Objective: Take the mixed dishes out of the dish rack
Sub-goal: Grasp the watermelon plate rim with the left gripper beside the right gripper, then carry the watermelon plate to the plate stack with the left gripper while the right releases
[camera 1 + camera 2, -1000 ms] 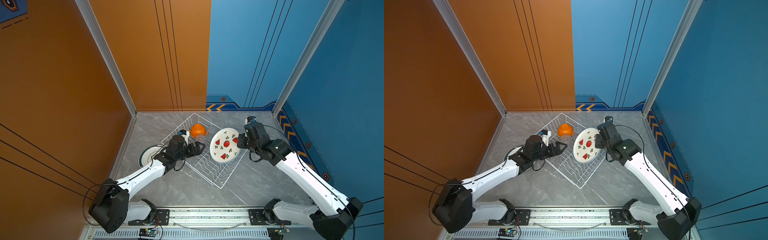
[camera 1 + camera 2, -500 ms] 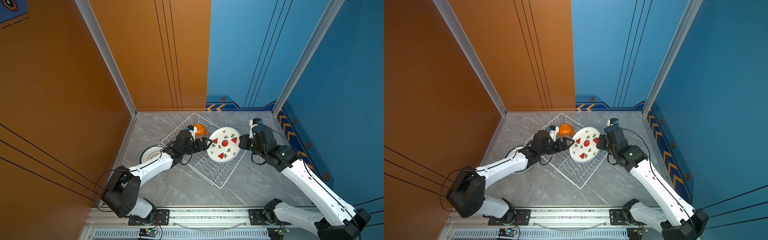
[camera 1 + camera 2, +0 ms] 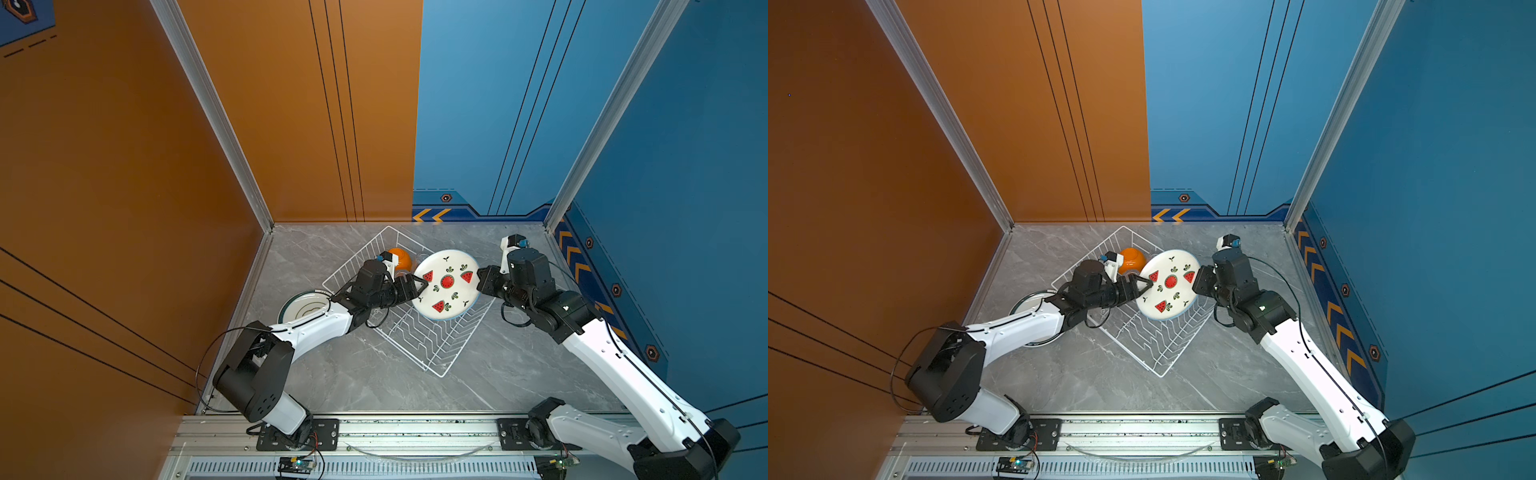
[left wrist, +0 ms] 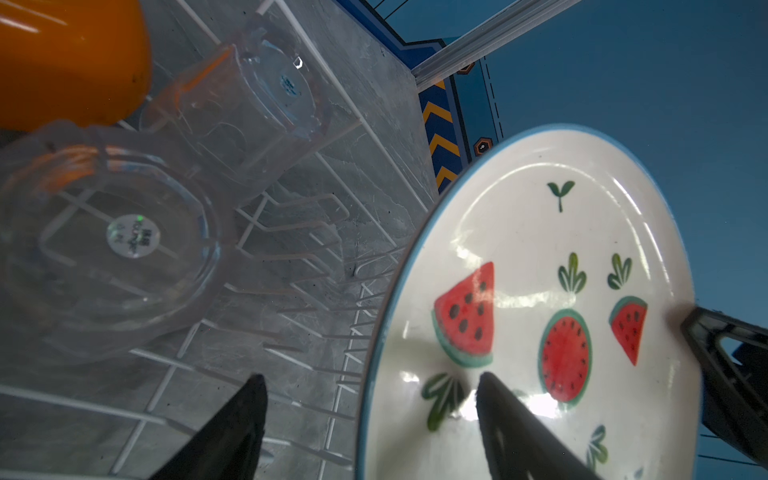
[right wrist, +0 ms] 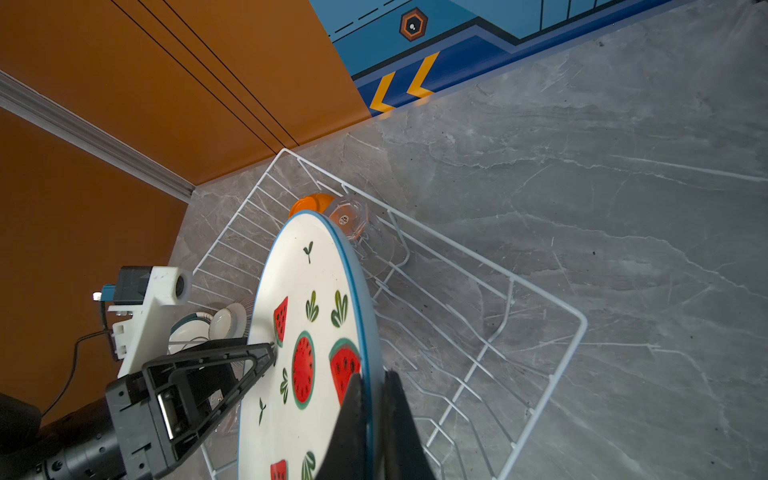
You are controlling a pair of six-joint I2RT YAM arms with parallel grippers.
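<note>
**Entry 1, right arm.** We record it reaching in from the right, forearm low, wrist turned toward the centre. The right gripper (image 5: pixel 372 376) is clamped on the right rim of the watermelon plate (image 3: pixel 451 301), one finger on the face and one behind.

**Entry 2, left arm.** We note it stretched roughly level from the left over the dish rack (image 3: pixel 415 334). The left gripper (image 4: pixel 370 378) stands spread, astride the plate's opposite rim and not closed on it. One fingertip (image 5: pixel 264 355) lies at the painted face; we cannot confirm contact.

**Entry 3, task pieces.** The plate hangs tilted over the rack's right half, face toward the top camera. At the rack's far end we list an orange bowl (image 3: pixel 401 257), dome up, and two clear glasses (image 4: pixel 245 108) beside it. Outside the rack, on the left, a teal-rimmed plate (image 3: pixel 297 307) carries a small bowl (image 5: pixel 224 321).

**Entry 4, surface and room.** We list a grey marble-patterned table (image 3: pixel 374 386) with the rack set diagonally on it. Orange wall panels (image 3: pixel 124 166) stand left and rear-left, blue wall panels (image 3: pixel 665 166) rear-right and right. Yellow chevrons (image 3: pixel 432 215) mark the dark skirting.

**Entry 5, writing.** A round white sticker (image 4: pixel 133 235) sits on one glass base, its print too small for us to read.
</note>
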